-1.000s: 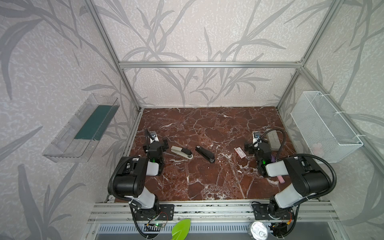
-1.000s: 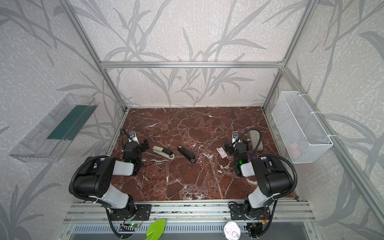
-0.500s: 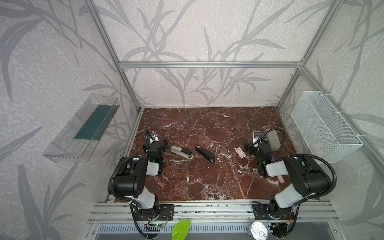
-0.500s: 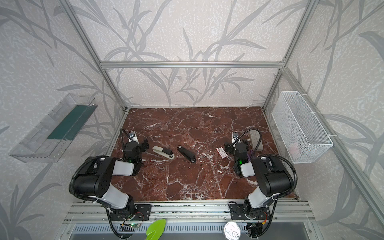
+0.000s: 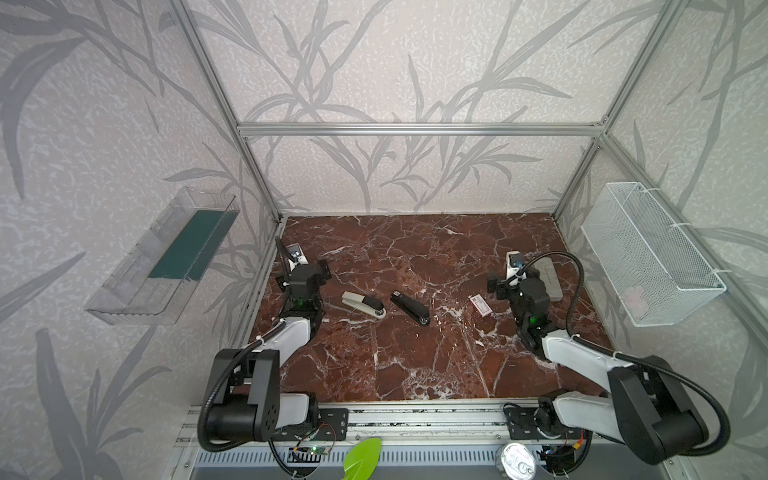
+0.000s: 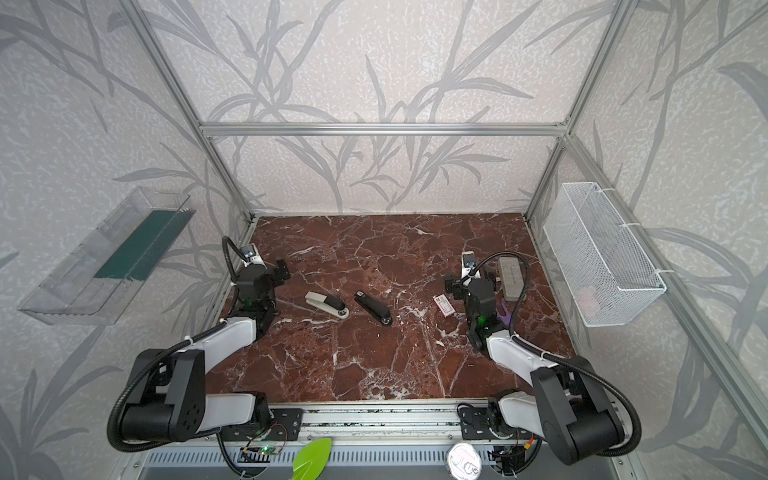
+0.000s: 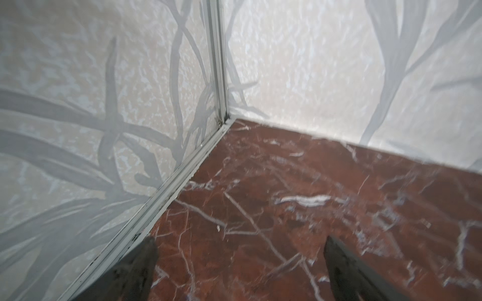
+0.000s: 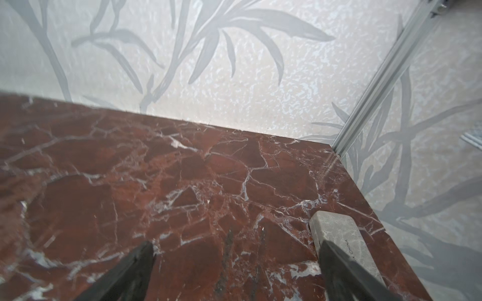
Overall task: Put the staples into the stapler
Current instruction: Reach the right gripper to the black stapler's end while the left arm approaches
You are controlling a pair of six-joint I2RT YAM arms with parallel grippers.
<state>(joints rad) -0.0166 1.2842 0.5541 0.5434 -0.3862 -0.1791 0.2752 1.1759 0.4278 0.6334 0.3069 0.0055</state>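
Hanging well up by the left wall over the surface [image 5: 415,365]: left gripper [image 7: 240,241], jaws spread wide, nothing between them. Right of it, lying flat toward the middle: white stapler [image 5: 362,304], then black stapler [image 5: 409,307], close together but apart. Further right, staples [image 5: 480,305] flat on the marble, just left of right gripper [image 8: 234,245], likewise spread wide and empty. Just right of that gripper, grey block [image 8: 336,234], near the right wall.

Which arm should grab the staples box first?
Right. The staples box lies just beside the right gripper, which is open and empty. The left gripper, also open, sits far off on the left, with the white stapler and the black stapler between it and the box.
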